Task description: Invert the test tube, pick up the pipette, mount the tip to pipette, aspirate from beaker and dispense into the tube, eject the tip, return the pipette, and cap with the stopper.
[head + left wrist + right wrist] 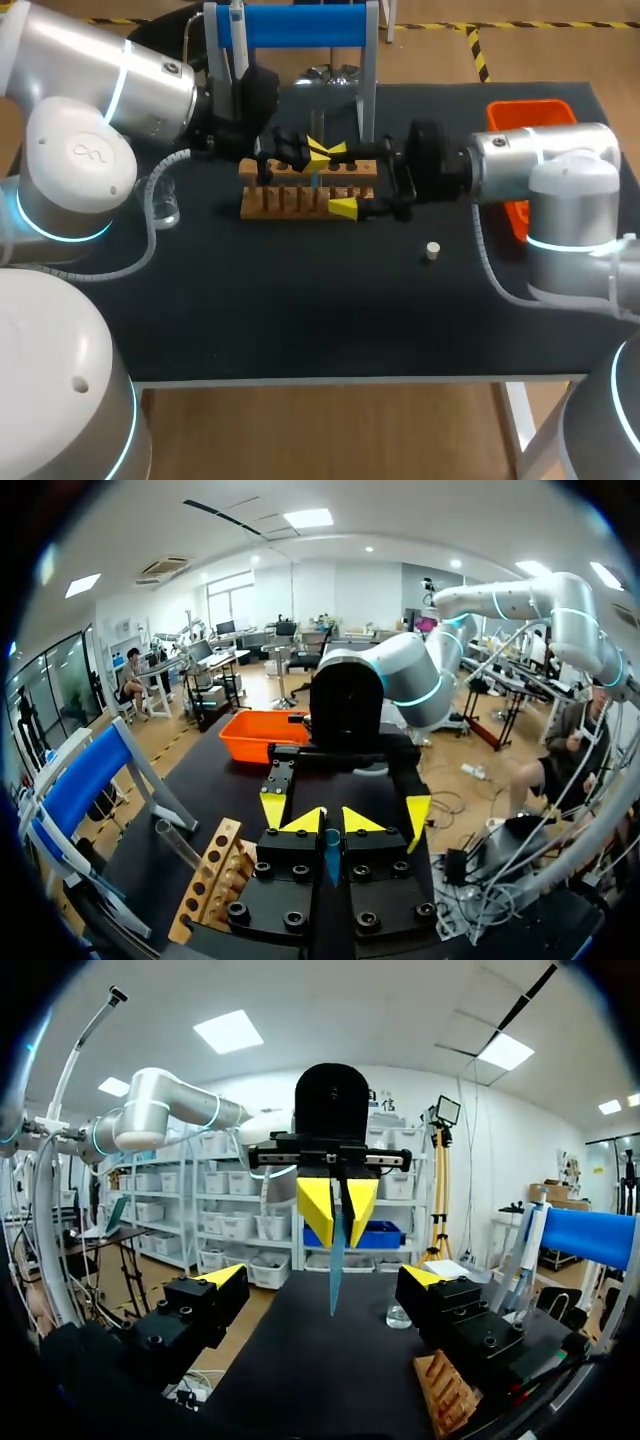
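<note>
Head view: left jaws clamped on pipette tip (316, 180) above rack (285, 203); right jaws apart.

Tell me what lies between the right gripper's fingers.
A slim blue pipette tip, held by the left gripper, hangs between the right gripper's open fingers, touching neither; the right wrist view shows it.
</note>
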Motion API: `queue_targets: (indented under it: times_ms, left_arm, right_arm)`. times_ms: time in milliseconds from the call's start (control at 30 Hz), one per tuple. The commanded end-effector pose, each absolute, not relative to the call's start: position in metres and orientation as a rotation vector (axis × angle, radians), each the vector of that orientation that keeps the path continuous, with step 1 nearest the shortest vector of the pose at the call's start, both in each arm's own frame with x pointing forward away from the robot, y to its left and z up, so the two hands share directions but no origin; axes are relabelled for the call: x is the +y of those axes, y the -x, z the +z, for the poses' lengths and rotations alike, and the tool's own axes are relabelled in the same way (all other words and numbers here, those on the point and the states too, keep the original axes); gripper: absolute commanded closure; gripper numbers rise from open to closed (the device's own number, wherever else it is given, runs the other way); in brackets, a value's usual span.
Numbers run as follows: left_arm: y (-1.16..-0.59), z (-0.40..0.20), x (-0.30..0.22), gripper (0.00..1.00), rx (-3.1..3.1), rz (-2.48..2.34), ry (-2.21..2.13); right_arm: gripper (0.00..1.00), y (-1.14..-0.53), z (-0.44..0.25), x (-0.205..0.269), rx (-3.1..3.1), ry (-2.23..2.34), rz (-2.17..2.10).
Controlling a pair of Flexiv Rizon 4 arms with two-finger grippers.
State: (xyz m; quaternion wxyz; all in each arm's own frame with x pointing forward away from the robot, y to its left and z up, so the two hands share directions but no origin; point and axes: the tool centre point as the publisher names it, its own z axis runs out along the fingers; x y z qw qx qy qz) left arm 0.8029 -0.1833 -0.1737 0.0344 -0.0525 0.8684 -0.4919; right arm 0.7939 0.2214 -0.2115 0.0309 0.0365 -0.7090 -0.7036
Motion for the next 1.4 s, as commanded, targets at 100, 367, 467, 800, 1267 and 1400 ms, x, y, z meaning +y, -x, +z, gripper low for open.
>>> queue_targets:
  times_ms: [100,367,467,800,1267,1400]
  left_arm:
    - [-0.803,-0.173,-0.183,1.0,2.673,-1.51,0.162]
    - [-0.803,-0.173,-0.183,1.0,2.673,-1.51,0.162]
    - [-0.803,-0.173,-0.183,1.0,2.673,-1.51,0.162]
    - [-0.803,-0.173,-0.183,1.0,2.673,-1.51,0.162]
    - [-0.803,-0.173,-0.183,1.0,2.673,-1.51,0.162]
    - [-0.803,-0.173,-0.183,1.0,2.673,-1.51,0.162]
  right_arm:
    - [0.03,-0.798,-0.212,0.236,-2.168,-0.124,-2.159]
    - [0.22,-0.799,-0.211,0.245,-2.14,-0.131,-2.158]
    - [0.32,-0.798,-0.211,0.247,-2.134,-0.136,-2.156]
    - [0.51,-0.796,-0.209,0.253,-2.124,-0.143,-2.154]
    - [0.93,-0.795,-0.209,0.253,-2.1,-0.149,-2.146]
    - [1.0,-0.793,-0.209,0.252,-2.097,-0.149,-2.145]
